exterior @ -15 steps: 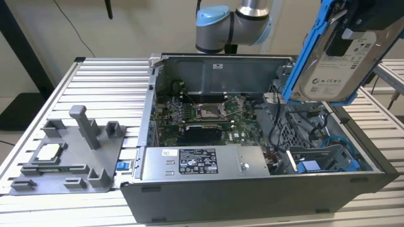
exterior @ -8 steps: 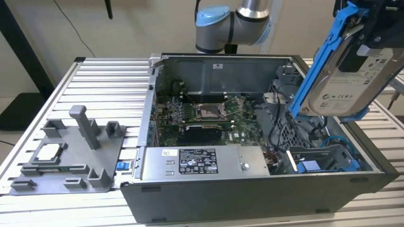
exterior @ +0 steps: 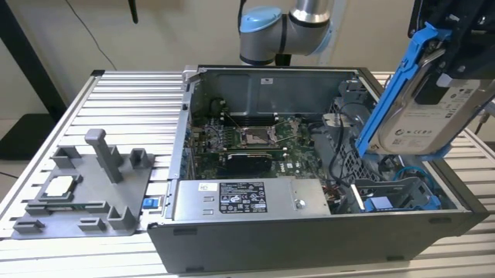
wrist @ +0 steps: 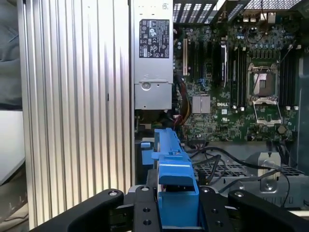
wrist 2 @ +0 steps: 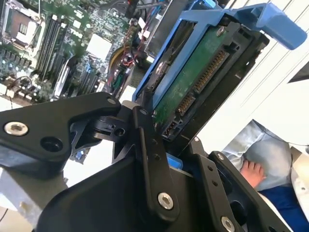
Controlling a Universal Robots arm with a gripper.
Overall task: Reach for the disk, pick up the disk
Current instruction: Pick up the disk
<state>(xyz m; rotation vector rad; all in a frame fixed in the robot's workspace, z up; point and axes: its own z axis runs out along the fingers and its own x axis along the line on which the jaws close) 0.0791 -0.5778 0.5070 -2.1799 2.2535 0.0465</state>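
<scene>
We judged the reach step complete and the pick-up step well advanced at this moment. In the exterior view the disk [exterior: 421, 110] hung clear above the open computer case [exterior: 309, 249], over the drive-bay end on the exterior view's right, tilted steeply with its white label facing the camera and its blue bracket [exterior: 398, 75] running up one long edge.

We observed the gripper [wrist 2: 166, 145] pinching the disk. In the second wrist view the black fingers [wrist 2: 152, 159] closed against the lower end of the disk, with the green circuit board [wrist 2: 193, 82] and its connector row rising away from the jaws. In the first wrist view the blue bracket stood edge-on between the two finger links, extending straight out from the claw toward the motherboard [wrist: 231, 77] and the power supply [wrist: 153, 58] below.

The empty blue drive bay [exterior: 402, 194] sat inside the case, well beneath the lifted disk. We judged that any further move called for a steady grip, because the disk was held by one end only and its long body could swing or slip, and for keeping it clear of the case wall and the loose cables [exterior: 340, 168] near the bay.
</scene>
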